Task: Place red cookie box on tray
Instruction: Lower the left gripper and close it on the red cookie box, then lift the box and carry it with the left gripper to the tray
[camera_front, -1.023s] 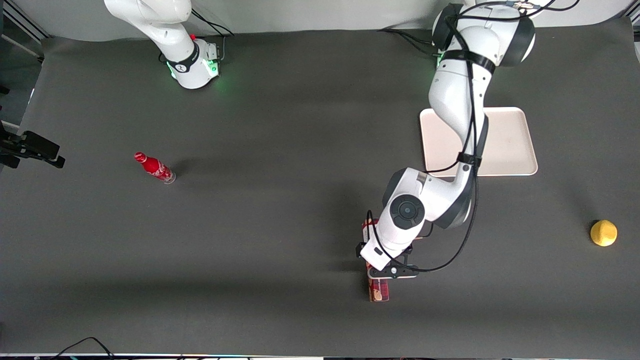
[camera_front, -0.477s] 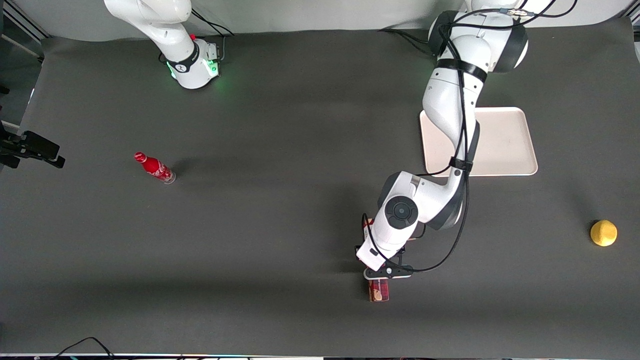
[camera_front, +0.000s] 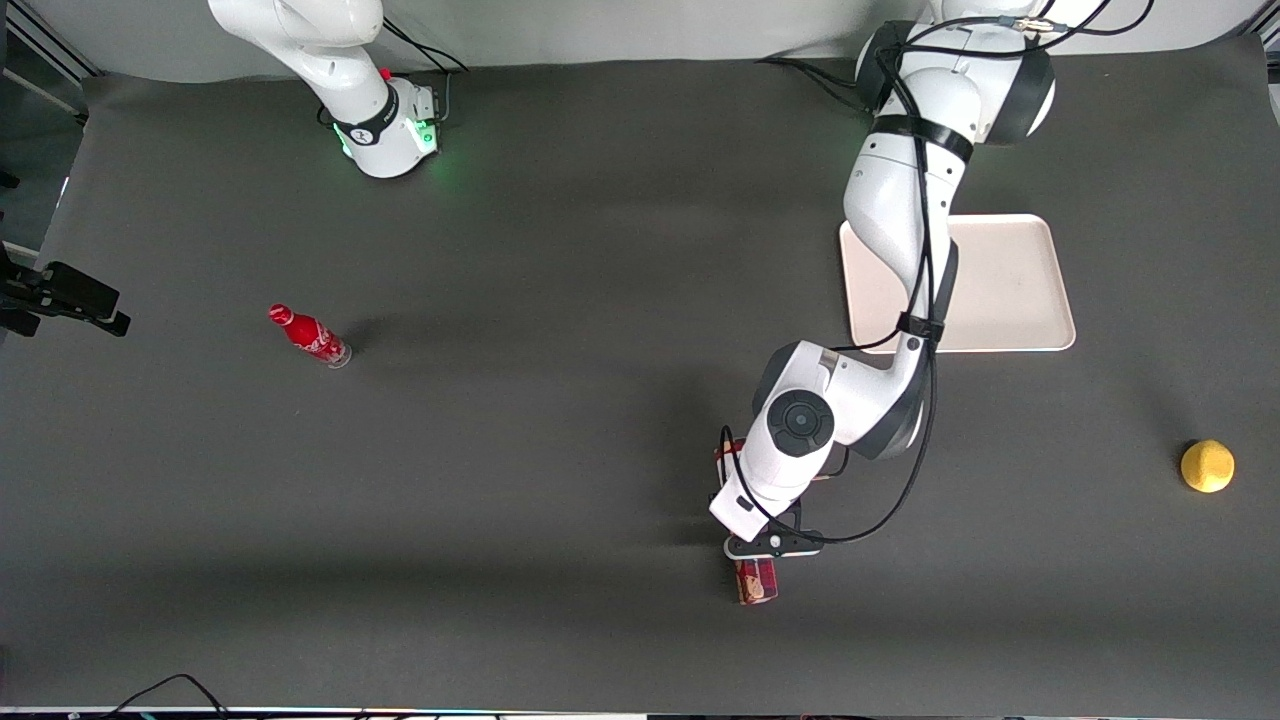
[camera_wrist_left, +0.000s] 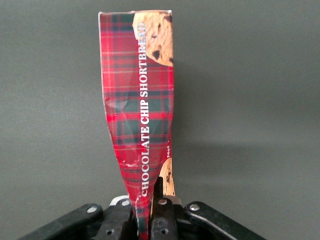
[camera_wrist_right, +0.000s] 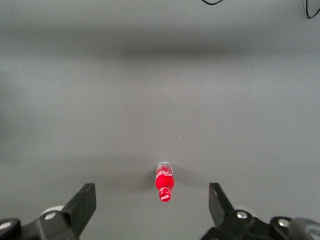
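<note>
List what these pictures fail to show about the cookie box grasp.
- Front view: the arm covers the middle of the red cookie box and the pincer.
- Left wrist view: the pincer pinches the box; the box's gripped end is cut off by the picture's edge.
- Tray: partly covered by the arm.

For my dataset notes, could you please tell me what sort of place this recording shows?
Probably a robotics lab tabletop: two white arms bolted to a dark mat, with test props only. The pincer is shut on the red cookie box, near a tray, lemon and small red bottle.
</note>
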